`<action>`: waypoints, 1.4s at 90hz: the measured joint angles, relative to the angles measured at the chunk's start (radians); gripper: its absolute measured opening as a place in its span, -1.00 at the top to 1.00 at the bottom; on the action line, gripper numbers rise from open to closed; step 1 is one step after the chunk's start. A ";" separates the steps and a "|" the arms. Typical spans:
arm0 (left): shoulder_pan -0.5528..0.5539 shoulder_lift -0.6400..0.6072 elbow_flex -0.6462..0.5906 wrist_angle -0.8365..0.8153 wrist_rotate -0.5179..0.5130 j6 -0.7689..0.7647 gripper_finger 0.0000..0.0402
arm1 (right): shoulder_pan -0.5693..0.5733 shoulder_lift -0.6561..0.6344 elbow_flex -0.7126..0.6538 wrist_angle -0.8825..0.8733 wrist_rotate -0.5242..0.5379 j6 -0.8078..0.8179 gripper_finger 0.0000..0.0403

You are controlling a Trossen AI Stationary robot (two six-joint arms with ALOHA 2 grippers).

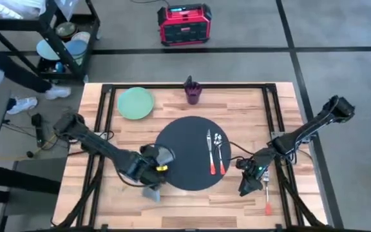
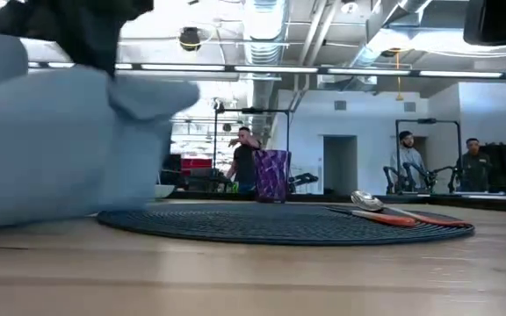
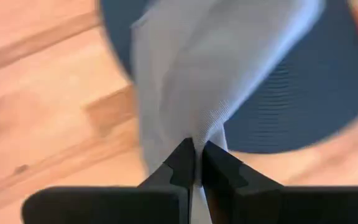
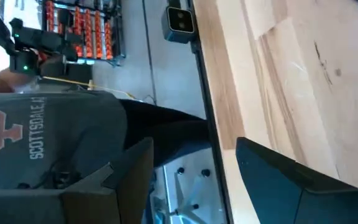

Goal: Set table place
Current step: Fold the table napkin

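High view: light wooden plank-top table (image 1: 192, 200) w/ black rail frame; large round dark grey mat (image 1: 189, 154) sits centre, w/ bare planks all round it. A knife and spoon w/ orange-red handles (image 1: 215, 153) lie on the mat's right part, long axes running near-to-far. Pale green round plate (image 1: 135, 102) is far-left; purple cup (image 1: 192, 92) is at the far edge. Left gripper (image 1: 152, 183) is at the mat's near-left rim, holding grey cloth napkin (image 1: 151, 191). Right gripper (image 1: 247, 183) is right of the mat.

Low view: napkin fills the left, hanging to the tabletop.

Left wrist: fingers (image 3: 219, 171) clenched on the cloth.

Right wrist: fingers parted, nothing between, over the table edge.
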 joint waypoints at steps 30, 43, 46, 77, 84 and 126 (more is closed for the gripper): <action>0.024 0.151 0.002 0.279 0.069 0.193 0.96 | -0.002 0.000 0.000 0.003 0.000 0.025 -0.06; 0.055 0.189 0.001 0.435 0.079 0.380 0.91 | -0.002 0.000 0.000 0.004 0.000 0.026 -0.06; 0.066 0.188 0.002 0.455 0.079 0.393 0.88 | -0.002 0.000 0.000 0.005 0.000 0.026 -0.06; 0.140 0.187 0.003 0.607 0.156 0.596 0.34 | -0.002 0.000 0.000 0.037 -0.005 0.035 -0.06; 0.144 0.187 0.004 0.583 0.155 0.598 0.20 | -0.002 0.000 0.000 0.036 -0.005 0.044 -0.06; 0.158 0.189 -0.064 0.492 0.186 0.737 -0.01 | -0.002 0.000 0.000 0.033 -0.005 0.054 -0.06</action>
